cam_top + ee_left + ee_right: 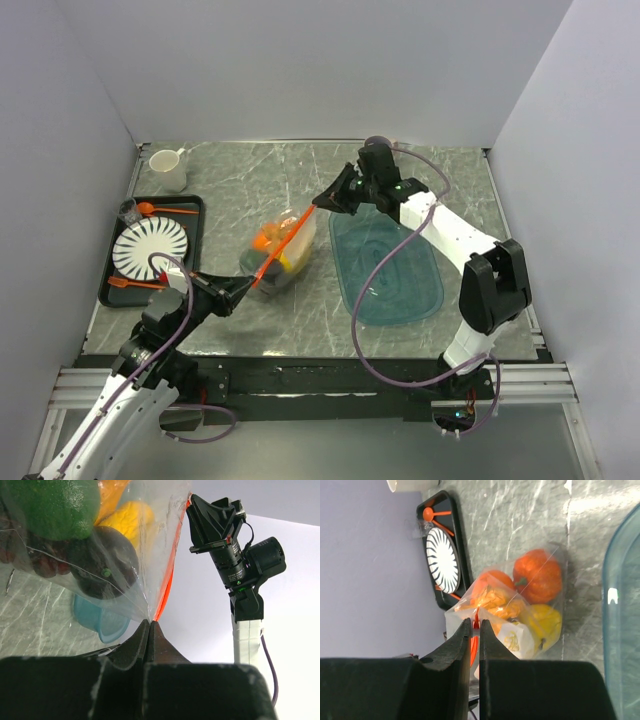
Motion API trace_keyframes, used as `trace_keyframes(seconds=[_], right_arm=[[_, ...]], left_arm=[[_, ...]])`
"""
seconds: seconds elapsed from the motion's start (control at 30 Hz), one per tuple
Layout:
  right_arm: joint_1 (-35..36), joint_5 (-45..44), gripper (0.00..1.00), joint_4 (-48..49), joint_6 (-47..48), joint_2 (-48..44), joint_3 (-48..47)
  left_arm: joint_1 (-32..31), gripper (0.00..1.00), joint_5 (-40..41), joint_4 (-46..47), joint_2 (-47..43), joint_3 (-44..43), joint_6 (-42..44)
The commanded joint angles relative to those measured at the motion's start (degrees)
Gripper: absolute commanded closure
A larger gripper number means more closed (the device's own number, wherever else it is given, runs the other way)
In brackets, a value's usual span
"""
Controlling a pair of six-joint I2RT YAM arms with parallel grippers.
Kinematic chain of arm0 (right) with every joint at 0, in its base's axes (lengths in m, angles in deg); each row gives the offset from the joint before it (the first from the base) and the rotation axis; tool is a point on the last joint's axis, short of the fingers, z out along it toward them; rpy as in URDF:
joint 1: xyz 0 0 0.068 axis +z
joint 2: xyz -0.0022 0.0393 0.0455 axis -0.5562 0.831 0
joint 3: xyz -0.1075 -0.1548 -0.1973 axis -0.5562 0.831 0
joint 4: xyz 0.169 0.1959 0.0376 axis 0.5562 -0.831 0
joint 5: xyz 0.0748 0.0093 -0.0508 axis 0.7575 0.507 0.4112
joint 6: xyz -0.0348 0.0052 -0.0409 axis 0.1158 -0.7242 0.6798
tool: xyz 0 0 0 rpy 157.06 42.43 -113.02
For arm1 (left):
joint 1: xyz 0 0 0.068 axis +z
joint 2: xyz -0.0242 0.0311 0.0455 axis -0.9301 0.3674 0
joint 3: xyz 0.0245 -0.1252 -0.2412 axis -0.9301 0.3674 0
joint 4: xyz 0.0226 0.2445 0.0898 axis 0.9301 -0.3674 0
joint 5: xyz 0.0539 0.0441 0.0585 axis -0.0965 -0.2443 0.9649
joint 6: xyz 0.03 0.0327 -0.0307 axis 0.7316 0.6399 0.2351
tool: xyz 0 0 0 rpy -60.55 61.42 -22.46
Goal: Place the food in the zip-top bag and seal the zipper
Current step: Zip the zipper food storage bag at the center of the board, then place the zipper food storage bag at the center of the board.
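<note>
Top external view: we note the clear crinkly zip-top bag (283,252) mid-table on the grey marbled tabletop (250,175). It lies between the black rectangular tray (192,232) on the left and the translucent teal tray (410,290) on the right, nearer the teal one and not overlapping it. The thin orange-red zipper strip (287,243) runs taut along the bag's upper edge, on a diagonal from near-left to far-right. The left gripper (249,286) is at its near end and the right gripper (319,204) at its far end.

Left wrist view: the left jaws are pressed fully together, pinching the bag film right where the strip ends. Through the film we see a green round fruit (50,505), a yellow fruit (131,520) and a dark purple round fruit (102,562).

Right wrist view: the right jaws are clamped on the strip, with orange showing in the narrow slit between them. An orange round fruit (537,575) and a yellow bell pepper are inside the bag.

All the food we can see is in the bag. We cannot make out the slider, cannot tell whether the mouth is sealed, and cannot tell whether the bag's underside touches the table.

The black tray holds a white plate with black radial stripes (150,247) and an orange spoon (165,209). A white cup (168,168) stands beyond the tray.
</note>
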Motion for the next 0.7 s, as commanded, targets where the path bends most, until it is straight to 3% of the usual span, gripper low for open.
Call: trace_keyframes(seconds=[0.0, 0.4, 0.47, 0.53, 0.57, 0.63, 0.67], right_arm=[[-2.06, -4.05, 1.0, 2.18, 1.69, 0.83, -4.0], [-3.29, -4.23, 1.0, 1.3, 4.49, 2.15, -5.4], [-3.47, -4.49, 0.98, 0.17, 6.16, 2.94, -7.5], [-3.65, -5.37, 0.86, -1.94, 7.92, 4.52, -9.44], [-4.08, -5.37, 0.8, -3.0, 9.49, 5.22, -11.97], [-4.44, -4.67, 0.58, -6.68, 11.61, 7.68, -15.14], [-4.52, -6.41, 0.57, -9.92, 13.1, 8.3, -17.86]], left_arm=[[0.15, 0.99, -0.35, 0.55, -0.43, -0.24, 1.08], [0.15, 0.98, -1.93, 2.93, 3.61, -0.94, 2.13], [0.15, 0.87, -2.37, 2.58, 4.22, -1.29, 2.57], [0.15, 0.72, -2.46, 1.0, 5.53, -2.69, 4.41], [0.15, 0.7, -2.46, -0.48, 5.81, -3.39, 5.37], [0.15, 0.46, -1.24, -3.03, 6.77, -6.55, 8.36], [0.15, 0.38, -0.45, -6.18, 7.21, -7.78, 10.55]])
